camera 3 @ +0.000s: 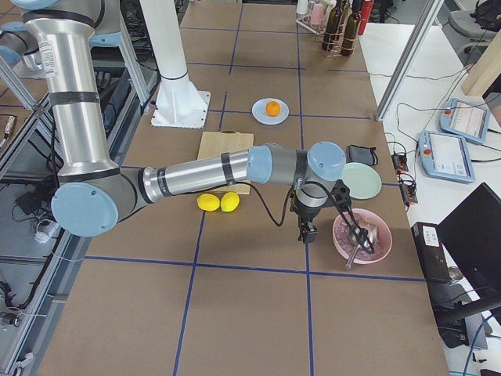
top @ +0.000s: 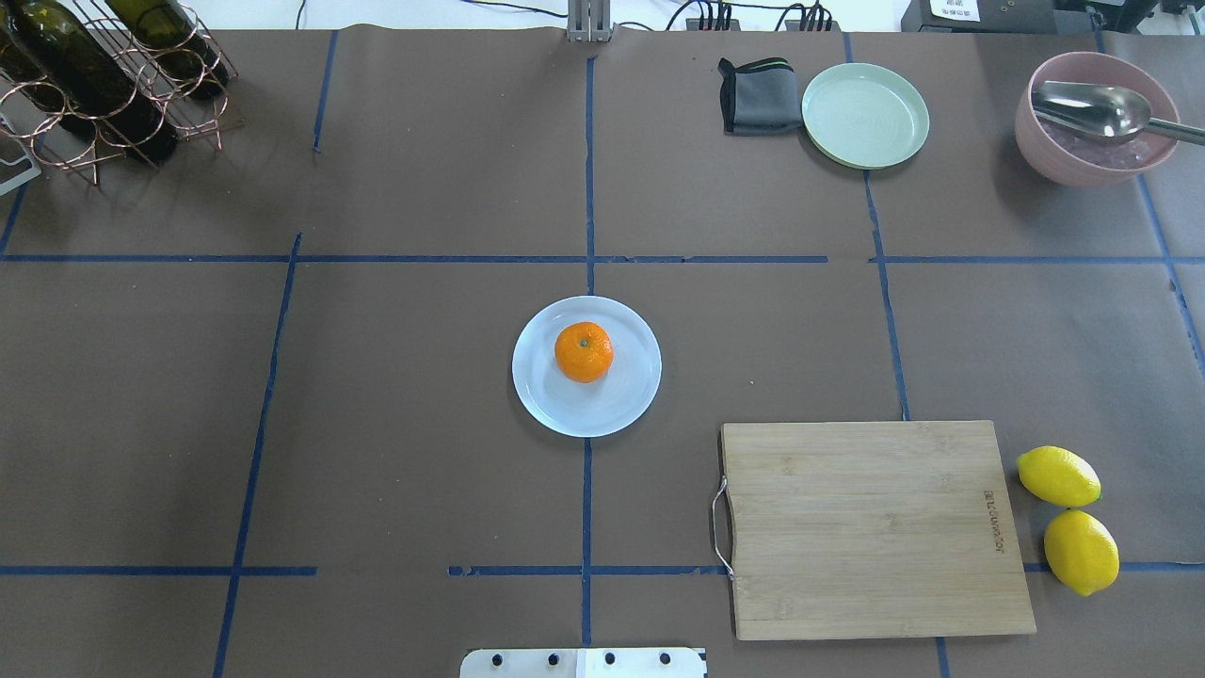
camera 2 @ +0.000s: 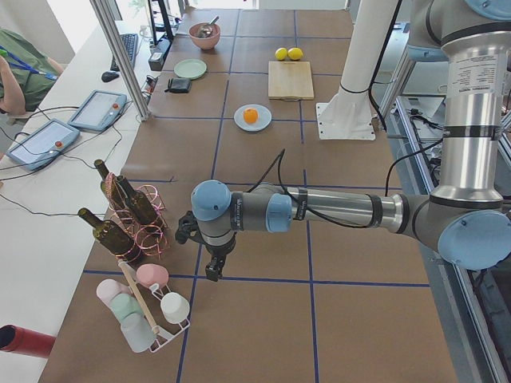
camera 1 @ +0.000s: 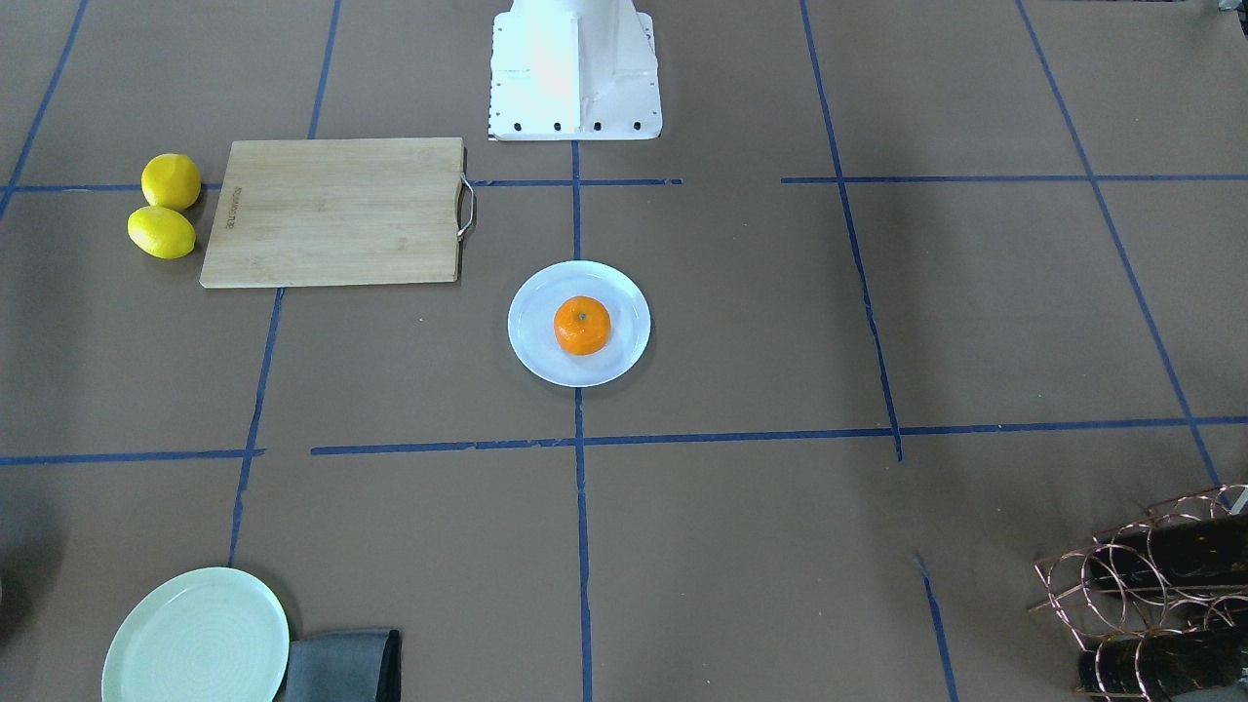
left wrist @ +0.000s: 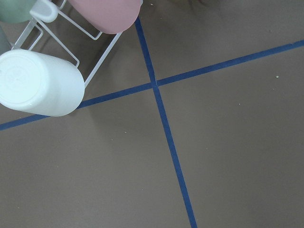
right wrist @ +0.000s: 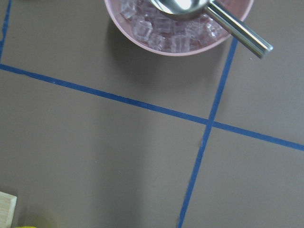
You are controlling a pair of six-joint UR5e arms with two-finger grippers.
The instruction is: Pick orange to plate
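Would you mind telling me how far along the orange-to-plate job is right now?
Done: the orange sits on the plate, near its middle, with nothing touching it. In hand: nothing; the left gripper hangs by the cup rack and the right gripper by the pink bowl, both far from the plate. Left: nothing that I can see.

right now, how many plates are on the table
2. The white plate sits mid-table with the orange on it; the green plate lies empty at the far edge beside the cloth. None looks hidden.
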